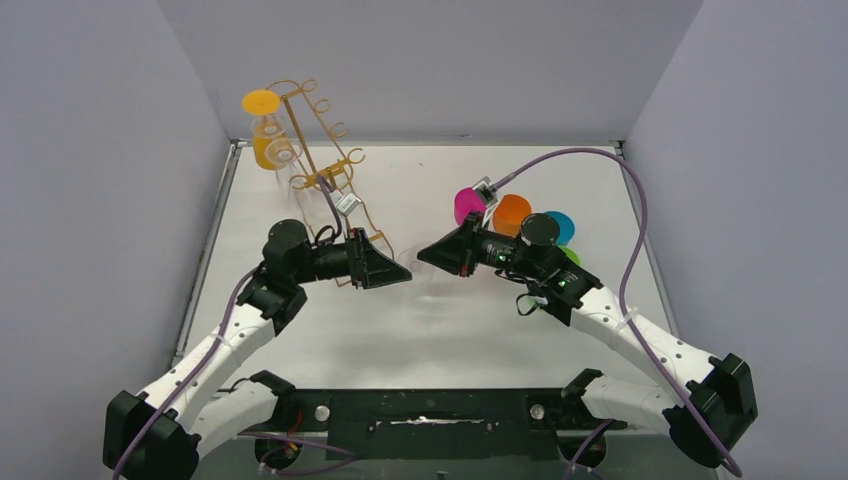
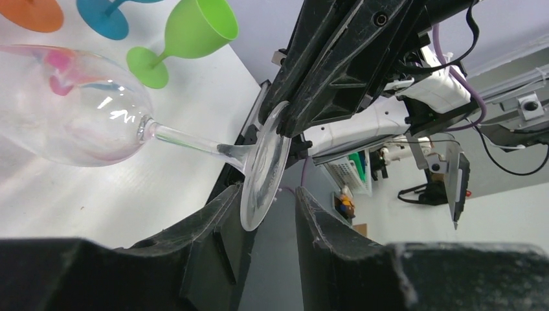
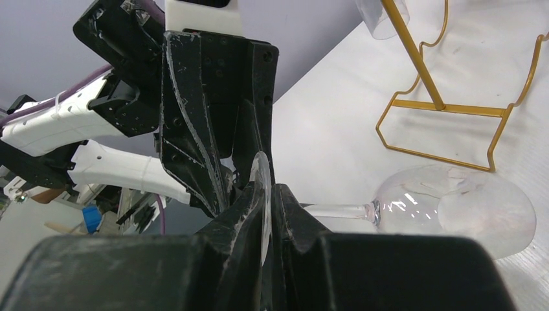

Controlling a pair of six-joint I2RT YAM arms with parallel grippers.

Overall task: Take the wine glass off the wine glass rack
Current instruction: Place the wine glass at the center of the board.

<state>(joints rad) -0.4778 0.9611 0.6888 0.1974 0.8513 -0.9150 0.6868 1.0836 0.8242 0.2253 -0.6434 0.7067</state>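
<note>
Arms reach inward; left hand parted, right hand clamped.

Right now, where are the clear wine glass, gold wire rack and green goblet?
clear wine glass [image 3: 453,207]: right wrist view, on its bowl.
gold wire rack [image 3: 453,109]: right wrist view, on its base bar.
green goblet [image 2: 197,29]: left wrist view, on its cup.

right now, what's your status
Right gripper shut on clear wine glass, at foot. Left gripper open around same foot. Glass off the wine glass rack. Green goblet nearby.

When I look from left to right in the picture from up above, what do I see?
yellow glass → wine glass rack → left gripper → right gripper → pink glass → orange glass → blue glass
</note>
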